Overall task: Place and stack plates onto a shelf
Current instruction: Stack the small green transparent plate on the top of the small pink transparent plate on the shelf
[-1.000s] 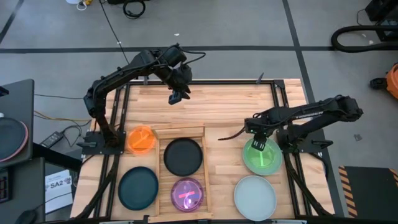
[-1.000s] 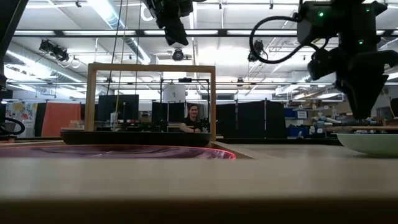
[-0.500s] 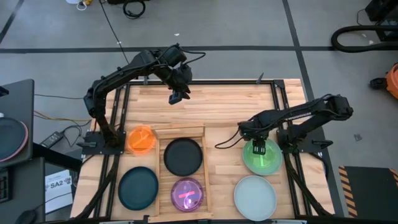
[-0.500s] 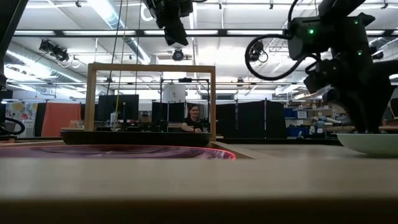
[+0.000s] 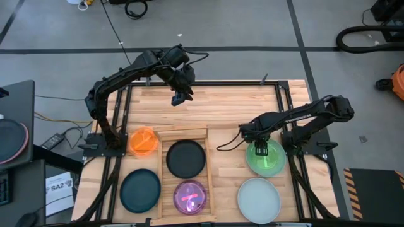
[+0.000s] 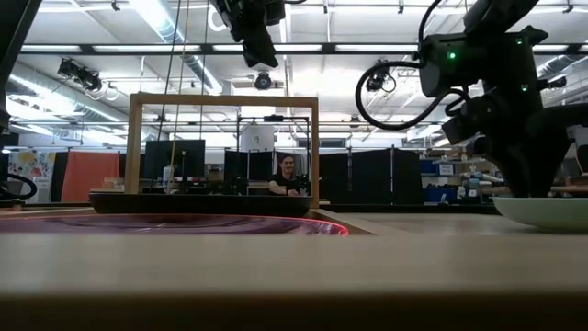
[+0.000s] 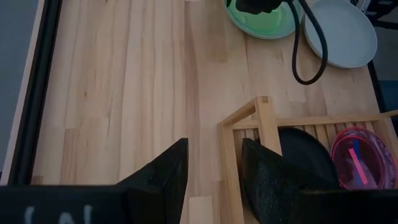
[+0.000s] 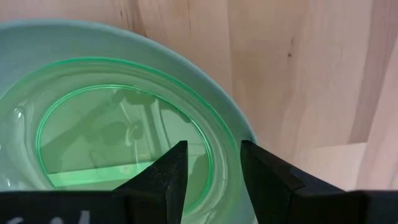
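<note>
The right gripper (image 5: 261, 145) is held with its fingers parted and empty just above the small green plate (image 8: 118, 143), which lies inside the mint green plate (image 5: 278, 165) on the table's right side. The left gripper (image 5: 178, 99) is held open, high over the far edge.

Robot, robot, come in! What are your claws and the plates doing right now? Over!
Right gripper open, low over green plate nested in mint plate. Left gripper open, high, empty. Shelf holds black plate, purple plate. Nothing blocking.
</note>
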Robot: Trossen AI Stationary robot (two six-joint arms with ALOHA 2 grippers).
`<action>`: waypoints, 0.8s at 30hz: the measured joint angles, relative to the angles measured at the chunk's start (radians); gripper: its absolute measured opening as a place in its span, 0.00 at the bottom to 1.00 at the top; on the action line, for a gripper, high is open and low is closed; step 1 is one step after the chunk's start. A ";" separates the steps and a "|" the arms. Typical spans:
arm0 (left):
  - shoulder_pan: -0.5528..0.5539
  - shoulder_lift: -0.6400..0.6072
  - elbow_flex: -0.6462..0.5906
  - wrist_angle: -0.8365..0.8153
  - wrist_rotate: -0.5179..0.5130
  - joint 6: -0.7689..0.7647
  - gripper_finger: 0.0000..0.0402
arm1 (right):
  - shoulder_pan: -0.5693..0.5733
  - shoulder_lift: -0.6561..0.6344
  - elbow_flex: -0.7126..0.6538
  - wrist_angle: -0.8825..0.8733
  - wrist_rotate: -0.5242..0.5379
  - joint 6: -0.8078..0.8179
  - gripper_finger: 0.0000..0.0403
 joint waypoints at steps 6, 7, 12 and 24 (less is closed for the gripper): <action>0.000 0.000 0.000 0.000 0.000 0.000 0.39 | -0.019 0.000 0.000 0.001 0.000 0.000 0.38; 0.000 0.000 0.000 0.000 0.000 0.000 0.39 | -0.021 0.000 0.000 0.001 0.000 0.000 0.38; 0.000 0.000 0.000 0.000 0.000 0.000 0.39 | -0.025 0.000 0.000 0.001 0.000 0.000 0.38; 0.000 0.000 0.000 0.000 0.000 0.000 0.39 | -0.025 0.000 -0.008 0.007 0.000 0.000 0.38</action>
